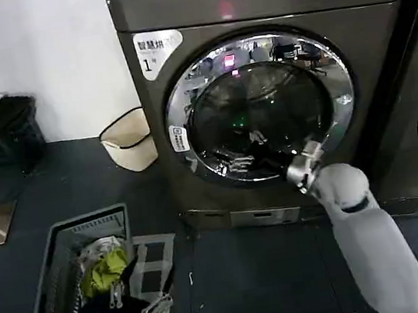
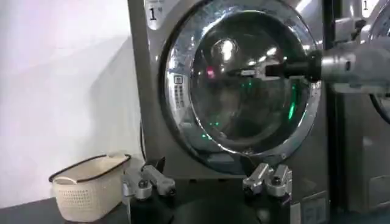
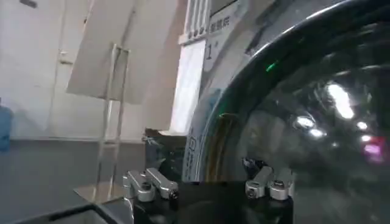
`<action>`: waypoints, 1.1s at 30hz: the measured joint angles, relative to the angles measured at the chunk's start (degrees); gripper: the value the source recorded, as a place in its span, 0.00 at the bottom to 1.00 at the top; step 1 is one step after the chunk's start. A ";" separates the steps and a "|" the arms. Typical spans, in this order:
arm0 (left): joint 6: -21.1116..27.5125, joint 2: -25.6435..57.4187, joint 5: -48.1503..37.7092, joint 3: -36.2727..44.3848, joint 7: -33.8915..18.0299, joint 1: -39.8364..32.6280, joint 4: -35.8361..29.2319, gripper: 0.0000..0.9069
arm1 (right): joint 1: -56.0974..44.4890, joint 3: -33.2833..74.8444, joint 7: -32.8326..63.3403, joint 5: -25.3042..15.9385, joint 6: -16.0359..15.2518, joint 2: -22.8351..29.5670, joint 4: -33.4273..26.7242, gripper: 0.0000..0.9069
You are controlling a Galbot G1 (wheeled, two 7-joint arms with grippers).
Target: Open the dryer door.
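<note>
The right gripper (image 1: 273, 164) reaches up to the low middle part of the dryer door (image 1: 260, 105), with its jaws apart near the dark glass. The round door sits flat on the front of the dryer (image 1: 383, 59), facing the robot. The left gripper (image 1: 139, 293) hangs low by the floor on the left, next to a grey basket (image 1: 55, 282), jaws apart and holding nothing.

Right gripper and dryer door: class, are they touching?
Cannot tell. In the head view the right gripper overlaps the dryer door at its lower middle, but no view plainly shows contact or a gap.
</note>
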 joint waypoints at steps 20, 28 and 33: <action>0.31 -1.19 0.42 -0.12 0.09 0.28 -0.32 1.00 | 8.17 -3.83 0.42 0.14 0.96 4.87 -13.87 1.00; 0.16 -1.25 0.30 -0.08 0.21 0.34 -0.78 1.00 | 10.33 -4.74 -0.08 0.30 1.51 6.88 -17.49 1.00; 0.73 -0.61 -0.64 -0.55 0.50 0.09 -1.24 1.00 | 11.11 -4.98 -2.66 0.71 0.66 7.01 -18.37 1.00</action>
